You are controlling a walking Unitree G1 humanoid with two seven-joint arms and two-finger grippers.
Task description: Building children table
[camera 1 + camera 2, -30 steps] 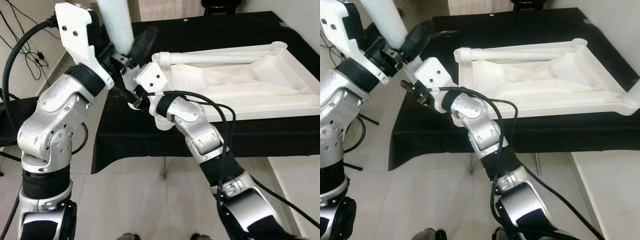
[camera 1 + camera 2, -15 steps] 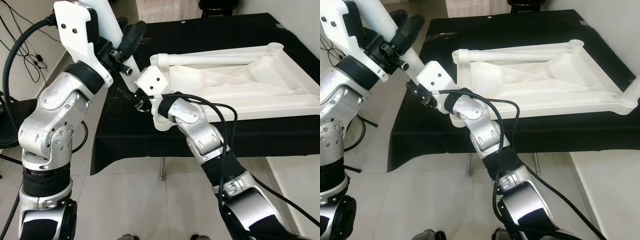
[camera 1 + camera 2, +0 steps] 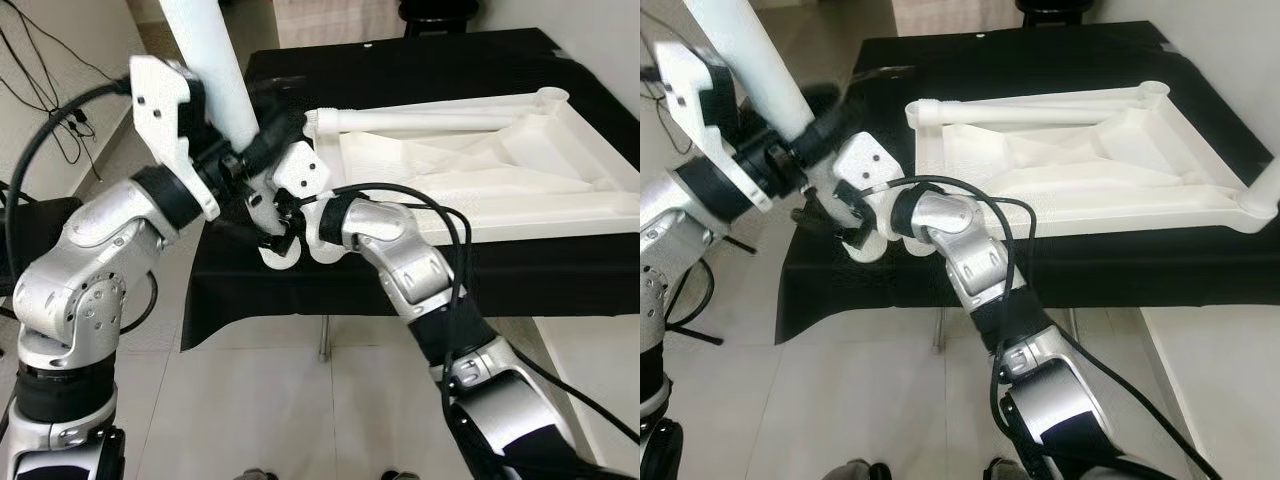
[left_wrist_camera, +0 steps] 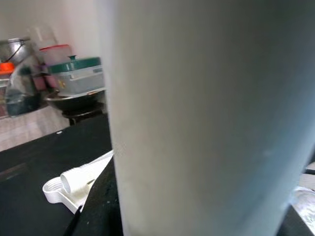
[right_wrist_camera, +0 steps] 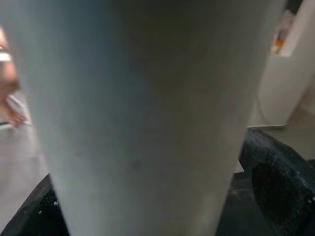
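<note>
— What is seen furthest left?

— The left gripper [image 3: 262,138] is raised beside the near left corner of a table draped in black cloth [image 3: 420,60]. A thick white table leg [image 3: 205,60] is clamped between its black fingers [image 3: 825,132], and the leg is held tilted, its upper end leaning away to the left and passing out of view at the top.

— And just to the right of that?

— The right gripper [image 3: 272,205] is placed close under the left one. In the right wrist view the leg [image 5: 142,118] is seen between black finger pads [image 5: 275,182], so it is gripped there too.

— Where is the table top?

— A white table top [image 3: 480,160] is laid upside down on the cloth, with its ribbed underside facing up. A round socket is found at its far right corner [image 3: 555,97], and another at its far left corner [image 3: 322,118], near the grippers.
</note>
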